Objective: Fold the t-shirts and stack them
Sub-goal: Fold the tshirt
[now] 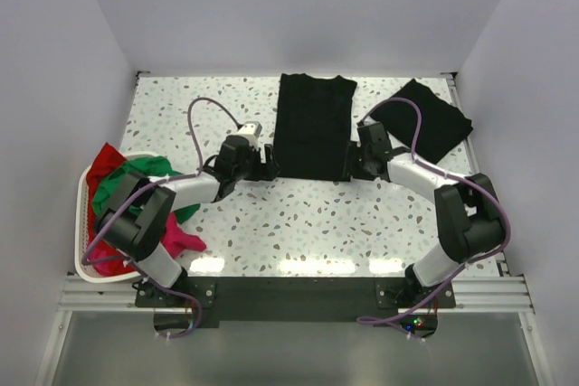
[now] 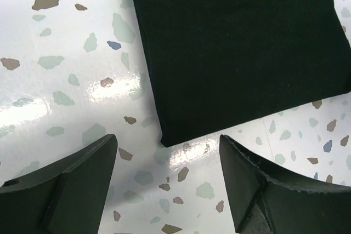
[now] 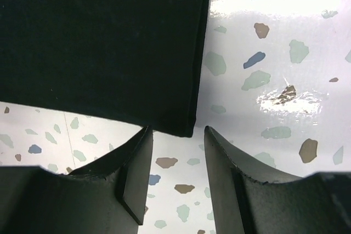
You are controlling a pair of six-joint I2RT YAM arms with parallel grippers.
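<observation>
Flanking the near edge of the black t-shirt, left pincer and right pincer stand open.

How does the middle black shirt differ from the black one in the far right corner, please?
The middle shirt is a long strip; the corner shirt is a shorter, squarer fold. The middle shirt lies square to the table; the corner shirt is turned askew. Both are black and lie flat.

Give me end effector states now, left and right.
Left end effector: open, empty, at the black shirt corner.
Right end effector: open but narrower, nothing gripped, shirt corner at its tips.
</observation>
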